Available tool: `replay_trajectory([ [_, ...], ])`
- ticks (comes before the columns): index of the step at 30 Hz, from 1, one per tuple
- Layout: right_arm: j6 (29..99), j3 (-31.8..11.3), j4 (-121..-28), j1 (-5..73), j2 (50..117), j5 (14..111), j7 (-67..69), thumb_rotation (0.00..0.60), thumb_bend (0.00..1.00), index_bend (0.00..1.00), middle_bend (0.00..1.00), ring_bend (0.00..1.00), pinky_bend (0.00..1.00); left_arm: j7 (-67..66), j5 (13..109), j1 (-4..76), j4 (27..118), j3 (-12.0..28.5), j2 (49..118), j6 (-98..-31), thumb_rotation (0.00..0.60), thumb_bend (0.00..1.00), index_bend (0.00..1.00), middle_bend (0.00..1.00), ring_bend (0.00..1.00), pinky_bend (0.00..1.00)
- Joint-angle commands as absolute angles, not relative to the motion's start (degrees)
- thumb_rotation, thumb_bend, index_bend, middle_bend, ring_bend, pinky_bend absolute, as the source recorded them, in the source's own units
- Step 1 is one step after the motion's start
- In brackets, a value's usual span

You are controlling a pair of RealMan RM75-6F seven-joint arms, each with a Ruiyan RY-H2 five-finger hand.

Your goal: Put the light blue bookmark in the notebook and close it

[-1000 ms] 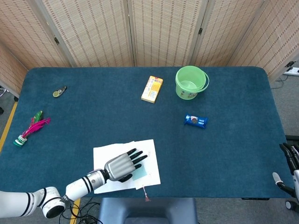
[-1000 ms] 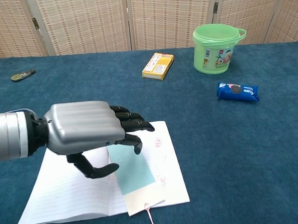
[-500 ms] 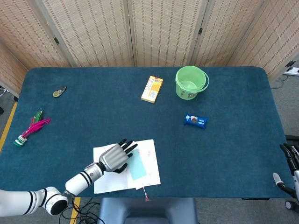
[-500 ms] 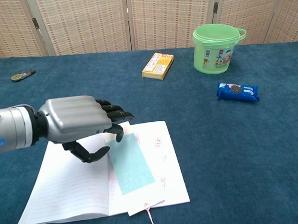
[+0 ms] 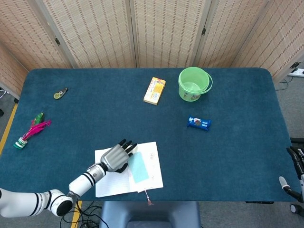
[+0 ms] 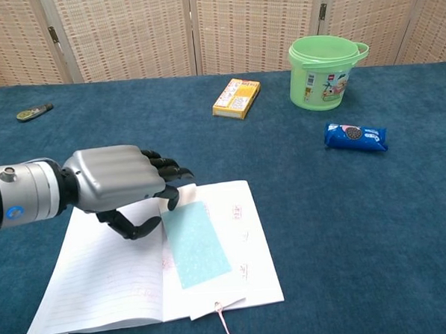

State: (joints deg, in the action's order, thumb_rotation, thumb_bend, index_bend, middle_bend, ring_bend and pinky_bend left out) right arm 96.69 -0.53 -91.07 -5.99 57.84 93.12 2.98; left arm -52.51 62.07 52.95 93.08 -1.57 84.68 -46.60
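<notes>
1. Hovering my left hand (image 6: 123, 189) over the open notebook (image 6: 102, 282), above its left page near the top edge; fingers (image 6: 166, 172) curled loosely, apart, holding nothing.
2. Fingertips point toward the top end of the bookmark (image 6: 195, 243); from the chest view I cannot tell whether they touch it.
3. Bookmark: light blue strip, lying flat on the notebook close to the centre fold, long side running up the page. Head view shows it (image 5: 138, 167) just right of my hand (image 5: 115, 156).
4. Notebook lies open at the near edge of the table (image 6: 346, 228), lined pages up. A thin cord (image 6: 224, 325) trails off its bottom edge.
5. My right hand (image 5: 295, 172) shows only at the far right edge of the head view, off the table; too little visible to tell how its fingers sit.
6. Elsewhere on the table: green bucket (image 6: 324, 70) at the far side, yellow box (image 6: 236, 97) left of it, blue snack packet (image 6: 355, 136) nearer, to the right of the notebook.
7. Far left: small dark object (image 5: 60, 93), and a pink feathered thing (image 5: 31, 131) near the table's left edge.
</notes>
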Motion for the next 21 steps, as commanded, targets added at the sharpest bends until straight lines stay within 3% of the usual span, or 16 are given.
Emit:
replay_trajectory([
  [1,96.7,-0.53,-91.04,-6.03,57.85,93.07,3.0,0.6,0.25,0.06,0.11,0.05,0.07,-53.52,60.14,53.9,92.34,-1.36,85.68,-46.55,0.266,0.6,0.31,0.01,0.0,0.15],
  [14,97.15,-0.66,-90.87,-6.34,57.69,92.87,3.35,0.6,0.25,0.07,0.11,0.05,0.07,-54.88,58.52,55.46,93.83,-2.01,85.75,-48.78,0.268,0.6,0.3,0.0,0.0,0.15],
  [21,96.92,-0.66,-90.96,-6.16,57.83,93.07,3.16,0.6,0.25,0.06,0.11,0.05,0.07,-50.63,65.76,54.43,98.96,-3.43,82.63,-50.38,0.264,0.6,0.3,0.0,0.0,0.15],
])
